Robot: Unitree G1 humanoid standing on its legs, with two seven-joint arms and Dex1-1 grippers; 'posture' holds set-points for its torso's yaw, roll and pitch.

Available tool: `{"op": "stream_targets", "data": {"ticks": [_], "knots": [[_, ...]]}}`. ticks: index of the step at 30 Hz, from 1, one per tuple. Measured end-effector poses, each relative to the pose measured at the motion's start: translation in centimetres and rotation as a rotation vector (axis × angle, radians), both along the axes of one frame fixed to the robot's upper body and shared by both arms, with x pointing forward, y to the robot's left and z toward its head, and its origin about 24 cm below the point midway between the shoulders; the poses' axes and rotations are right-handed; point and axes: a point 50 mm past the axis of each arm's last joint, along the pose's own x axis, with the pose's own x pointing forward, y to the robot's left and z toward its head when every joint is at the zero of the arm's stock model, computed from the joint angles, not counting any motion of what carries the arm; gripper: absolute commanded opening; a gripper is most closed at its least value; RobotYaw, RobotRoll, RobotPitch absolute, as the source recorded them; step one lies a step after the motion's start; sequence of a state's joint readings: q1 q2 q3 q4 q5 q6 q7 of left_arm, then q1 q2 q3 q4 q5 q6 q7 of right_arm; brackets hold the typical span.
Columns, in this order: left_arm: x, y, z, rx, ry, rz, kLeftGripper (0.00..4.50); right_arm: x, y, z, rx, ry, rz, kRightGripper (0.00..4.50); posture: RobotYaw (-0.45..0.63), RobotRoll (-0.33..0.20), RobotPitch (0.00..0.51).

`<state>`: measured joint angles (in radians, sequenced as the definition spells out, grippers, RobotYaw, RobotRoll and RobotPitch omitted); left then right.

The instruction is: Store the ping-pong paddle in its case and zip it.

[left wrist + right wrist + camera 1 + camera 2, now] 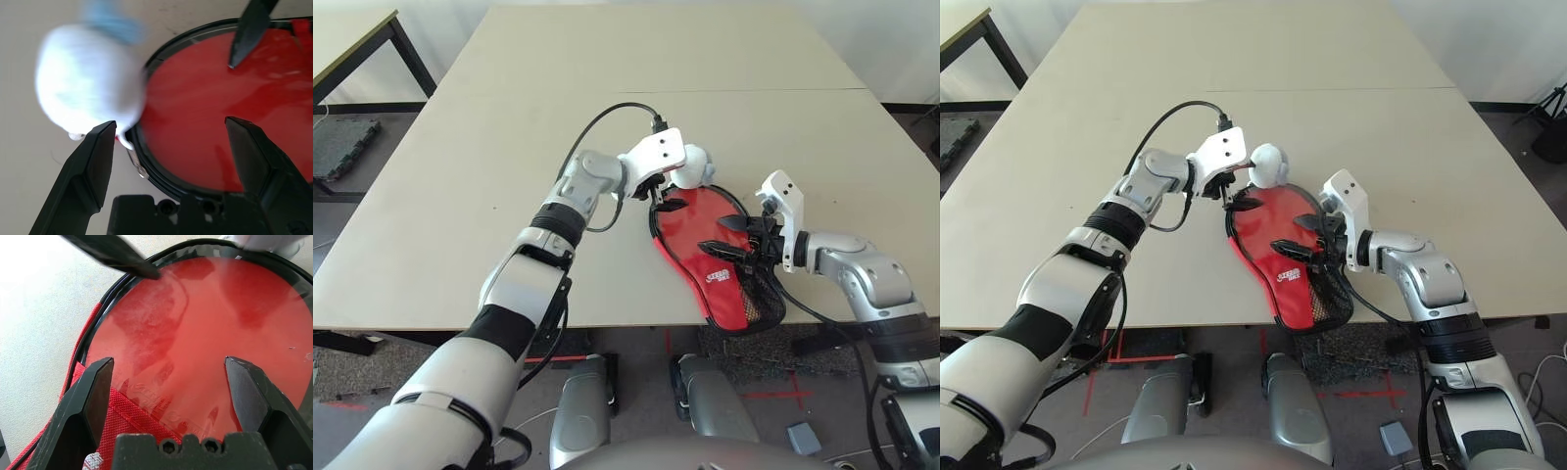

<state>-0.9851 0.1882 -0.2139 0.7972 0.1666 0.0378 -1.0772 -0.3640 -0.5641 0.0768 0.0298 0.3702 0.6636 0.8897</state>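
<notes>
The red case [720, 284] with black trim and a mesh pocket [761, 297] lies flat near the table's front edge, its narrow end at the edge. The ping-pong paddle's round red face [210, 318] shows through the clear window of the case's wide end; its handle is hidden in the case. My left gripper [664, 202] hovers open over the far rim of the case [146, 161], beside a white ball-like thing [691, 166]. Over the middle of the case my right gripper [728, 237] also stands open, with nothing between its fingers [90, 391].
The white ball-like thing [88, 88] rests against the case's far rim. The wide beige table [636, 59] stretches away behind it. A second table [352, 39] stands at the far left, with a dark mat [342, 147] on the floor below.
</notes>
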Motion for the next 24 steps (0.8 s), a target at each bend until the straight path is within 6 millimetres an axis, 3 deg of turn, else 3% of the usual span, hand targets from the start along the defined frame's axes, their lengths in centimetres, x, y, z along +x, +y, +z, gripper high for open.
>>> {"op": "stream_targets", "data": {"ticks": [10,24], "knots": [[-2.8,0.4,-0.3,-0.043,0.081,-0.040,4.44,0.3,-0.2,-0.3,-0.018,0.010,-0.004,4.50,0.00,0.000,0.111],[-3.8,-0.8,-1.2,-0.042,0.117,-0.066,4.44,0.3,-0.3,-0.5,-0.019,0.012,-0.008,4.50,-0.01,0.000,0.114]]}}
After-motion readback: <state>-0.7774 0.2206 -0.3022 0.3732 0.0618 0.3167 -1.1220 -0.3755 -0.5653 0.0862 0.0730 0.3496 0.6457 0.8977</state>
